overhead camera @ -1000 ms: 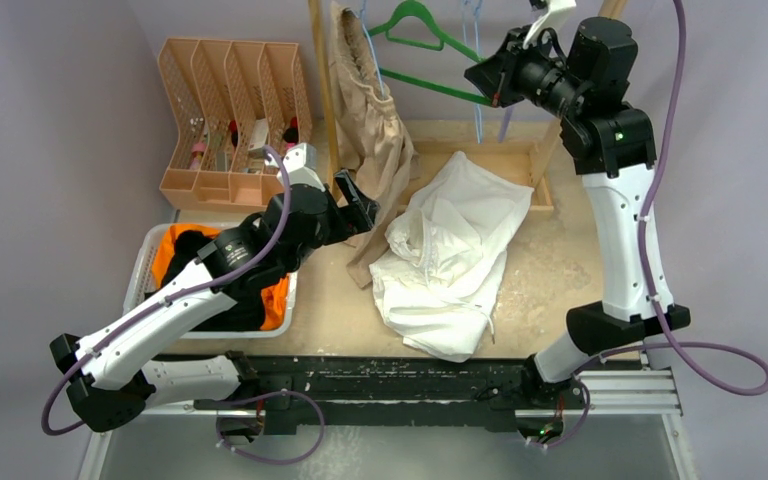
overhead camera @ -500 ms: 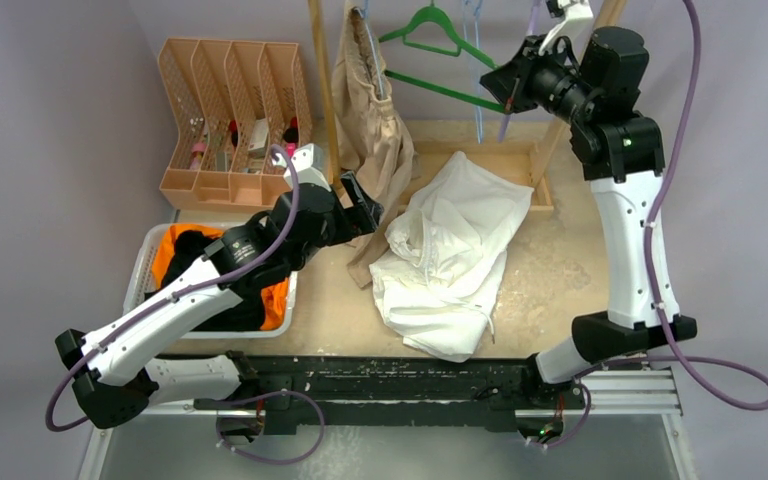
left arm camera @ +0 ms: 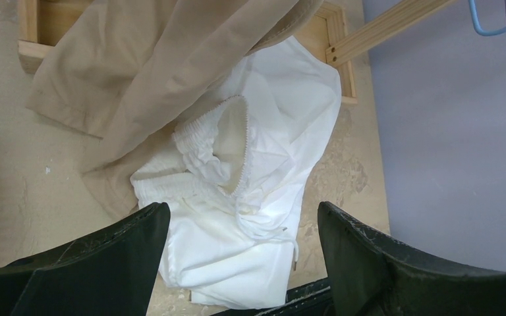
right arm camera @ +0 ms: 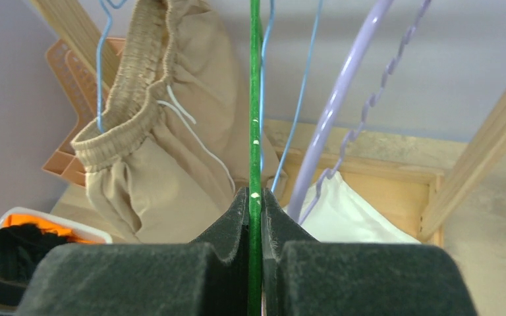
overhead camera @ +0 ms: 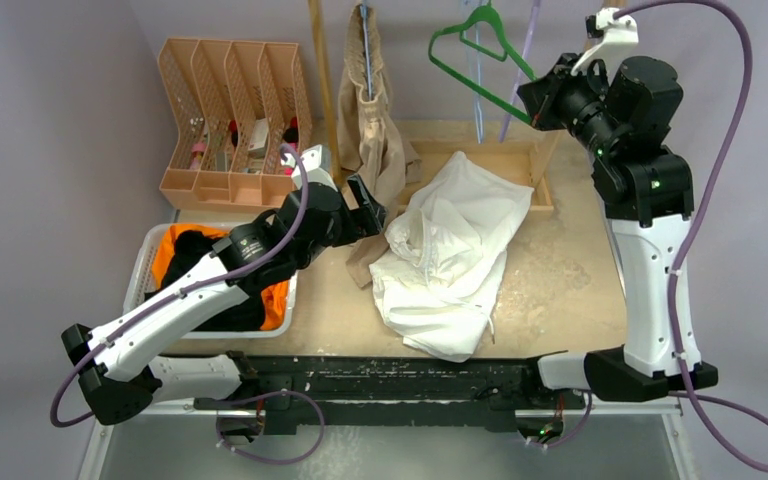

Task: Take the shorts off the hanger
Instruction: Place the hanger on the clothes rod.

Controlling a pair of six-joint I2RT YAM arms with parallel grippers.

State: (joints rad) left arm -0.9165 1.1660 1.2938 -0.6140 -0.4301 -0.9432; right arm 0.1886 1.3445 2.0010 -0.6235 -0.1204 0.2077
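Note:
Beige shorts (overhead camera: 372, 115) hang by the waistband from a thin blue hanger (right arm camera: 104, 62) on the wooden rack, with their legs trailing onto the table. White shorts (overhead camera: 448, 250) lie crumpled in the middle of the table. Orange shorts (overhead camera: 167, 250) and black shorts (overhead camera: 192, 243) sit in the white basket (overhead camera: 140, 262). My right gripper (overhead camera: 537, 100) is high at the back right, shut on the bare green hanger (overhead camera: 472, 45). My left gripper (overhead camera: 365, 207) hangs open and empty beside the beige legs, just left of the white shorts (left arm camera: 250, 197).
A peach desk organizer (overhead camera: 228, 105) stands at the back left. The rack's wooden post (overhead camera: 320, 70) and base frame (overhead camera: 522, 160) sit behind the shorts. A purple hanger (overhead camera: 525, 50) and another blue hanger (overhead camera: 477, 95) hang near the green one.
My right arm has swung right, carrying the green hanger away from the beige shorts. The beige shorts now hang narrower. My left gripper edged slightly right and stayed open.

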